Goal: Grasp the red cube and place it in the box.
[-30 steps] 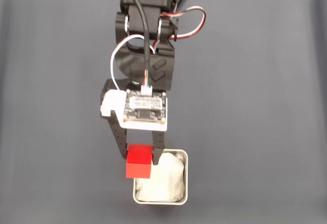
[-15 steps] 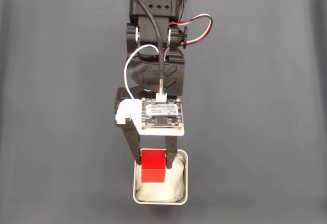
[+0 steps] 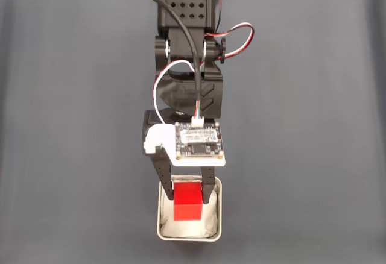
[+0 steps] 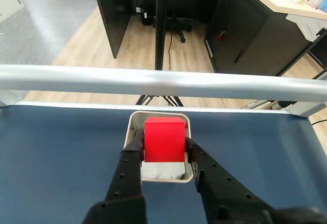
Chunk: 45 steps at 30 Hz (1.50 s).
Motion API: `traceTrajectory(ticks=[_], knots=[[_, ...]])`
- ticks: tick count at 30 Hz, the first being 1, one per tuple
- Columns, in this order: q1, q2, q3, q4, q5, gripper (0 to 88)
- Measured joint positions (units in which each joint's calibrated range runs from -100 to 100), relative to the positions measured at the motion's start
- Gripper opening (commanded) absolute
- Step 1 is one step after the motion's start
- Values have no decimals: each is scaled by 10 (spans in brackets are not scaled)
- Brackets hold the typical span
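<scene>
The red cube [image 3: 187, 202] [image 4: 164, 139] is clamped between my black fingers. My gripper [image 3: 187, 199] [image 4: 163, 146] is shut on it and holds it over the middle of the box [image 3: 217, 216] [image 4: 134, 119]. That box is a small square container with a pale rim and white wrinkly lining, near the bottom edge of the fixed view. In the wrist view the cube covers most of the box's inside. Whether the cube touches the lining I cannot tell.
A dark grey-blue mat [image 3: 301, 125] covers the table on both sides of the arm. In the wrist view a metal rail [image 4: 163, 83] runs along the table's far edge just beyond the box, with office floor and dark cabinets behind.
My gripper has carried the red cube to the right and further out, from the box's left rim to over its middle.
</scene>
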Motion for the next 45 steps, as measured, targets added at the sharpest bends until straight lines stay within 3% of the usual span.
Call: traceTrajectory(ticks=[24,25,28,32,38,45], knots=[[-7,7,5,-5,-1,73],[-7,7,5,-5,-1,99],[-7,7,5,-6,-3,307],[-7,7,15,-6,-8,466],[-7,7,15,-6,-14,541],[-7,7,19,-6,-14,564]])
